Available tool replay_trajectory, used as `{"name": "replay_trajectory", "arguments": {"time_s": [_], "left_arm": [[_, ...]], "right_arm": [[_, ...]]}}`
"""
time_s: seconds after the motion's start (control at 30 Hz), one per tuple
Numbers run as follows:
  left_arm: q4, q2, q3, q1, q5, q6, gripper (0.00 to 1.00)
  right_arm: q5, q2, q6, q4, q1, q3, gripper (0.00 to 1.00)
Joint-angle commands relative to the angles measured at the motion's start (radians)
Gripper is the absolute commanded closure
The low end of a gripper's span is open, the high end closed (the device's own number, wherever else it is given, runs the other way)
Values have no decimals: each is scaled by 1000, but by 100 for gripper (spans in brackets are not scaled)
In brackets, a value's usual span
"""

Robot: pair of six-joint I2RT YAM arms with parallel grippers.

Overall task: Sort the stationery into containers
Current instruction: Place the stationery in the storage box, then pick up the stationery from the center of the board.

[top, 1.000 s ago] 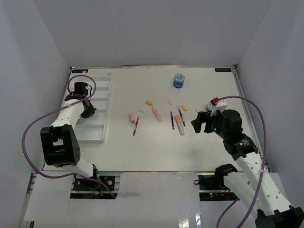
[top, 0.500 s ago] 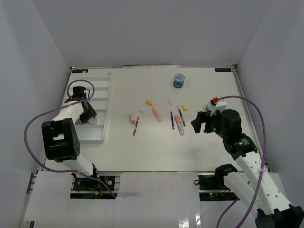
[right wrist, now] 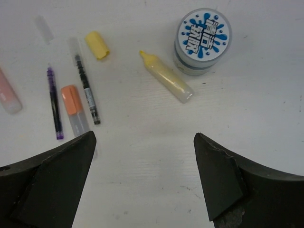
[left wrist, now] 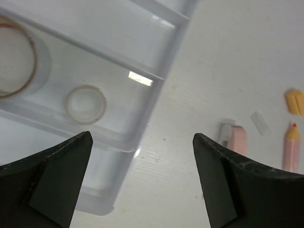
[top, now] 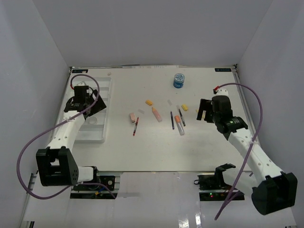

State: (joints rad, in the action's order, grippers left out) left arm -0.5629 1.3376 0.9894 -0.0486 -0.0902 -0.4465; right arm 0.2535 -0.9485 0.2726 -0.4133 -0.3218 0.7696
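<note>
White plastic tray (left wrist: 107,55) holds tan tape roll (left wrist: 42,66) beside small clear roll (left wrist: 70,105).

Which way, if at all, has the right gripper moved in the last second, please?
Yes. The right gripper moved away from the near edge: it was nearer than the yellow cap and now sits level with it.

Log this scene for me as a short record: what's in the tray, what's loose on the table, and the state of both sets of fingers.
In tray: tape roll, small clear roll, same compartment
Below right wrist: blue-white tub, yellow marker, orange marker
Mid-table: pink eraser, red pen
Left fingers: open, empty, above tray's edge
Right fingers: open, empty
</note>
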Motion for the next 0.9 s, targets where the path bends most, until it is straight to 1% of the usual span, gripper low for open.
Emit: {"name": "replay_trajectory", "arguments": {"time_s": [0.0, 0.1, 0.17, 0.23, 0.27, 0.37, 0.5, 0.8, 0.87], "left_arm": [[53, -99, -30, 134, -15, 70, 2], [110, -139, -87, 209, -40, 113, 2], [150, -152, -118, 228, 6, 120, 2], [178, -175, -171, 246, 20, 126, 2], [201, -181, -188, 259, 17, 130, 2], [215, -198, -221, 271, -20, 134, 2], [224, -196, -224, 288, -66, 143, 2], [233, -190, -225, 294, -63, 149, 2], [233, -187, -225, 293, -60, 149, 2]], "right_arm": [[159, -134, 63, -1, 27, 112, 10], [174, -280, 79, -1, 76, 186, 10], [187, -382, 85, 1, 93, 217, 10], [193, -447, 89, 1, 115, 249, 10], [202, -502, 91, 1, 122, 278, 10], [214, -596, 93, 8, 139, 322, 10], [196, -661, 93, 48, 164, 344, 10], [139, -736, 48, 177, 214, 335, 10], [139, -745, 33, 200, 219, 330, 8]]}}
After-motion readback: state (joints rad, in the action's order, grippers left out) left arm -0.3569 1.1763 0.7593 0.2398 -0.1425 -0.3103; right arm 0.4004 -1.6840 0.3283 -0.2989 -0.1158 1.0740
